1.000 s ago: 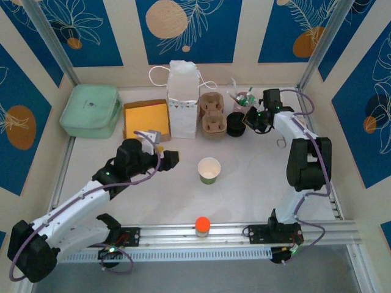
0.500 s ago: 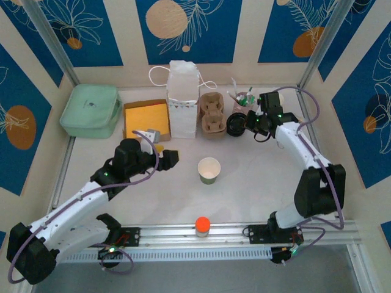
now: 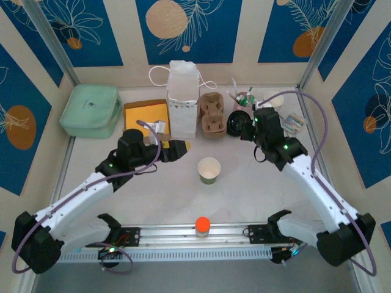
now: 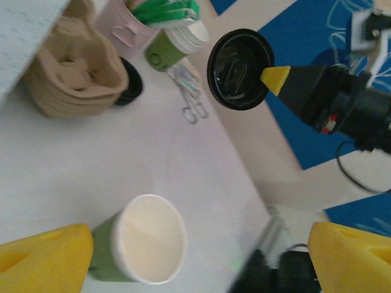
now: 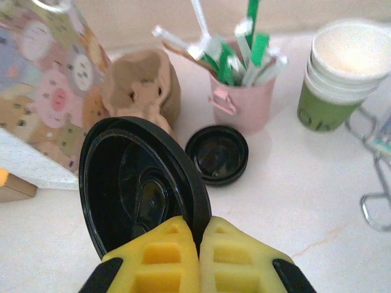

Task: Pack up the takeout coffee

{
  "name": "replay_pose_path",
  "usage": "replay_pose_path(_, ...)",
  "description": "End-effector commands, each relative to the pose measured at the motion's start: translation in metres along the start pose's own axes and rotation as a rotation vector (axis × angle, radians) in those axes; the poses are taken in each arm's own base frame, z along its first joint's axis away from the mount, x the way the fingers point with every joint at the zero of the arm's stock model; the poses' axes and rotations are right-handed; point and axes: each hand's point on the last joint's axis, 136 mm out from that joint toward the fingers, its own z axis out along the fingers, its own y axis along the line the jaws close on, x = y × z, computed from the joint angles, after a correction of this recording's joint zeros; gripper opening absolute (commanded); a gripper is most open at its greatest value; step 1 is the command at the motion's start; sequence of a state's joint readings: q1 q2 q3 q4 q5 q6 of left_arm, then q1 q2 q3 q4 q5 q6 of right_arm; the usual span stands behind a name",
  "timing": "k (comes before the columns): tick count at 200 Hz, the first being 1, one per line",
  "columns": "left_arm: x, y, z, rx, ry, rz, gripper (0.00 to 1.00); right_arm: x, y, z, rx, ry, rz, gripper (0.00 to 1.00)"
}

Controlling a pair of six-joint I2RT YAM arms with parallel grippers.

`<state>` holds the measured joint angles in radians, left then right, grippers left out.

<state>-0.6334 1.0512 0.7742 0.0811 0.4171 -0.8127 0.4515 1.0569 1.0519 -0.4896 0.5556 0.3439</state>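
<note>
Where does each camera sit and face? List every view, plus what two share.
Top external: above and behind, looking down at the white table; both arms show.
Left wrist: on left arm, facing right across the open green paper cup; yellow fingers show.
Right wrist: on right arm, facing the back wall; right gripper pinches the round black plastic lid.
Shared: both wrists see that lid.

Bright even light, soft shadows, blurred foregrounds
</note>
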Motion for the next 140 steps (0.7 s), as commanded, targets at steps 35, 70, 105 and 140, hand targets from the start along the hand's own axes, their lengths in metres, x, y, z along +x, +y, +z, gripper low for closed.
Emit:
replay_pose_path(35,-0.043,-0.089,0.009,0.404,0.008,-0.234,0.94,-0.054,0.025,-0.057,0.052,-0.387,-0.260,0.00)
replay_pose_path(70,-0.058,-0.100,0.025,0.522,0.043,-0.362,0.92,-0.071,0.050,-0.077,0.050,-0.531,-0.396,0.00)
replay_pose_path(105,-0.059,-0.089,0.037,0.519,0.047,-0.444,0.88,-0.077,0.061,-0.078,0.061,-0.572,-0.465,0.00)
replay_pose_path(140,-0.062,-0.089,0.036,0.515,0.038,-0.470,0.87,-0.081,0.073,-0.083,0.069,-0.614,-0.536,0.00)
